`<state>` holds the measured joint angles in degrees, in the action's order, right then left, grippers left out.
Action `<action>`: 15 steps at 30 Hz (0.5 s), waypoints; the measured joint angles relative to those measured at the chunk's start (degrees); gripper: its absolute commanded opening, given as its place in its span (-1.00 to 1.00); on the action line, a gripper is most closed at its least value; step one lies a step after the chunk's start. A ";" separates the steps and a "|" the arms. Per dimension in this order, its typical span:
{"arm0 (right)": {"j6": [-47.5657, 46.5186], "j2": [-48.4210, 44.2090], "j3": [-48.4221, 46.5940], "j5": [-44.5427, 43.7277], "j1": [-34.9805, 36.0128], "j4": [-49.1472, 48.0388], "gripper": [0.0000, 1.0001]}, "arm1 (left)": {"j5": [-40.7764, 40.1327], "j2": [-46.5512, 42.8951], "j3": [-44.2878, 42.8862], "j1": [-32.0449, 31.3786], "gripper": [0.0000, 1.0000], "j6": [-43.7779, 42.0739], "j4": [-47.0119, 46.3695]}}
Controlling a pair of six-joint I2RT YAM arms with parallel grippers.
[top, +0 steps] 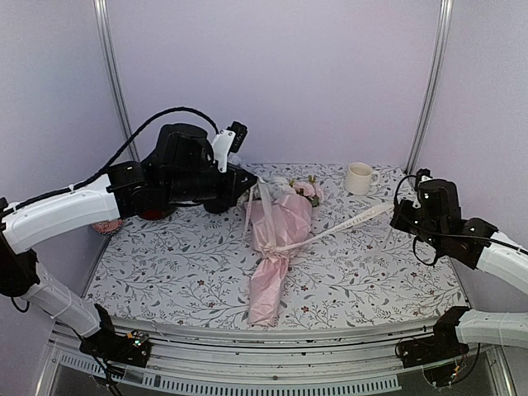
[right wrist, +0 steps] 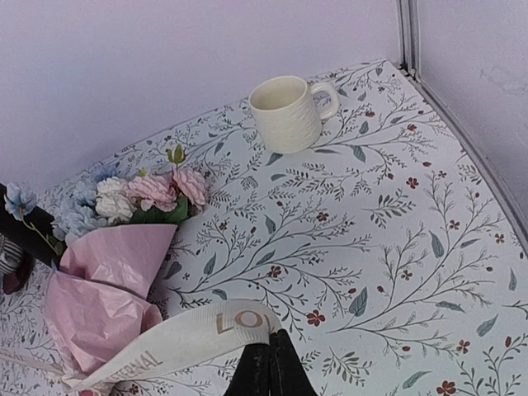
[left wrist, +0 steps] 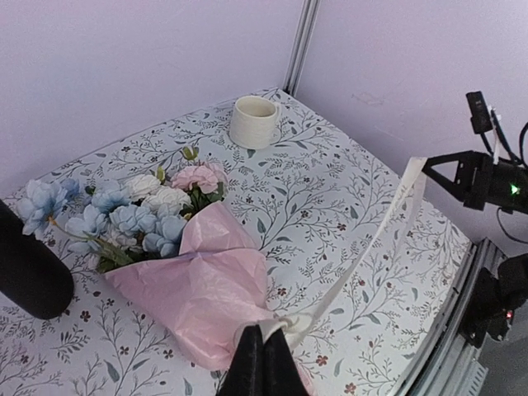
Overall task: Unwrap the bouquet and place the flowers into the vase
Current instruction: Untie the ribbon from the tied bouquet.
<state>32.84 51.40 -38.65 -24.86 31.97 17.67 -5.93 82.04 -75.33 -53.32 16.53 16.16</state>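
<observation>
The right hand (right wrist: 268, 351) is pinched shut on one end of the cream ribbon (right wrist: 173, 342). The left hand (left wrist: 264, 346) is pinched shut on the other end. The bouquet (top: 276, 239) lies on the counter (top: 173, 264) between both hands.

The bouquet (top: 276, 239) is laid on the table (top: 165, 264), at its middle, blooms toward the back, wrapped end toward the near edge. A mug (top: 358, 177) is set behind it, rightward. The bouquet's ribbon (top: 346, 222) is stretched rightward to the right gripper (right wrist: 266, 356)
</observation>
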 measured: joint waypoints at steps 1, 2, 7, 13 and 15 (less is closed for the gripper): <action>-0.76 -0.46 -0.94 -0.02 -0.70 0.42 -0.96 | -0.37 -0.90 1.11 0.02 -1.00 0.15 -0.09; -1.25 -0.79 -1.60 -0.02 -1.09 0.66 -0.96 | -0.68 -1.64 1.95 0.02 -1.00 0.26 -0.07; -4.13 -1.73 -5.97 0.07 -3.78 2.23 -0.96 | -1.88 -5.22 5.70 0.42 -1.00 1.07 -0.17; -6.73 -1.20 -10.47 0.79 -7.02 3.82 -0.96 | -2.86 -7.67 7.80 0.90 -1.00 1.53 -0.44; -7.21 -0.63 -11.50 1.20 -7.91 4.24 -0.96 | -3.17 -8.11 8.48 1.03 -1.00 1.70 -0.48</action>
<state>25.63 50.76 -50.15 -23.66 24.05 21.91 -9.10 73.93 -66.85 -52.29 18.24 15.68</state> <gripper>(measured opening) 0.022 0.007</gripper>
